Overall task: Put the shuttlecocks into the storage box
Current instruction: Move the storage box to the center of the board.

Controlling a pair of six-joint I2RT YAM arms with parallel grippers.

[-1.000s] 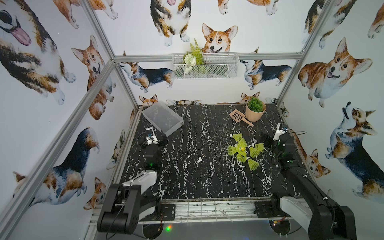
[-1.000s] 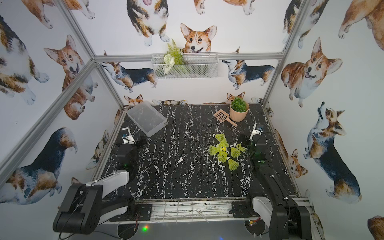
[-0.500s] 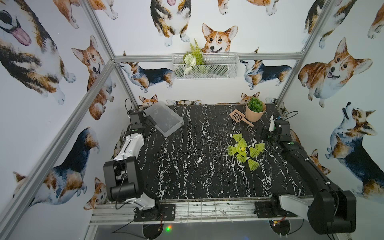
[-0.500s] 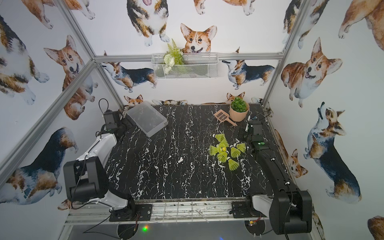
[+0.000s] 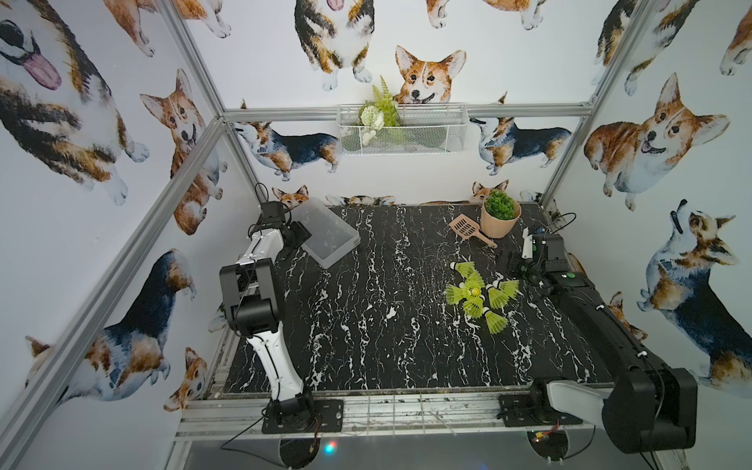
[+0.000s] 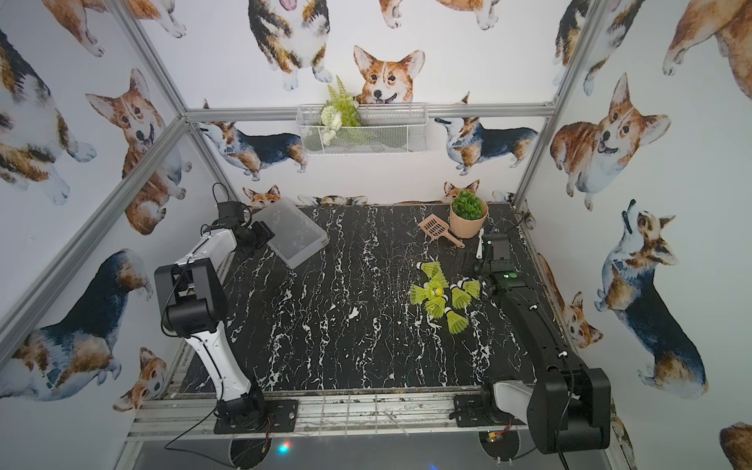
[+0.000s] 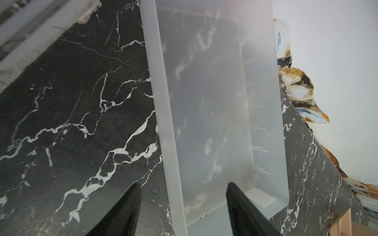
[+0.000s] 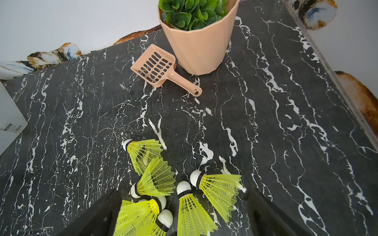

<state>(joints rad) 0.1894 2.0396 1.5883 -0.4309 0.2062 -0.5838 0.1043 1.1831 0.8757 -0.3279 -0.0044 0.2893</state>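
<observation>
Several neon yellow-green shuttlecocks [image 5: 478, 295] [image 6: 441, 299] [image 8: 163, 183] lie in a loose pile on the right side of the black marble table. My right gripper [image 5: 510, 264] [image 6: 468, 264] [image 8: 183, 191] hovers just right of and over the pile, open wide, with shuttlecocks lying between its fingers on the table. The frosted storage box [image 5: 325, 232] [image 6: 291, 234] [image 7: 204, 102] sits at the far left and shows nothing inside. My left gripper [image 5: 299, 238] [image 6: 262, 236] [image 7: 182, 186] is at the box's left end, open, one finger inside and one outside a long wall.
A peach pot with a green plant [image 5: 499, 217] [image 8: 196, 40] and a peach slotted scoop [image 5: 468, 228] [image 8: 157, 69] stand at the far right, close behind the pile. A white wire basket [image 5: 401, 130] hangs on the back wall. Walls close in on three sides.
My left arm has risen from the table's front left and reached to the box's end, its jaws narrowing over the wall. My right gripper has stayed just right of the shuttlecock pile.
</observation>
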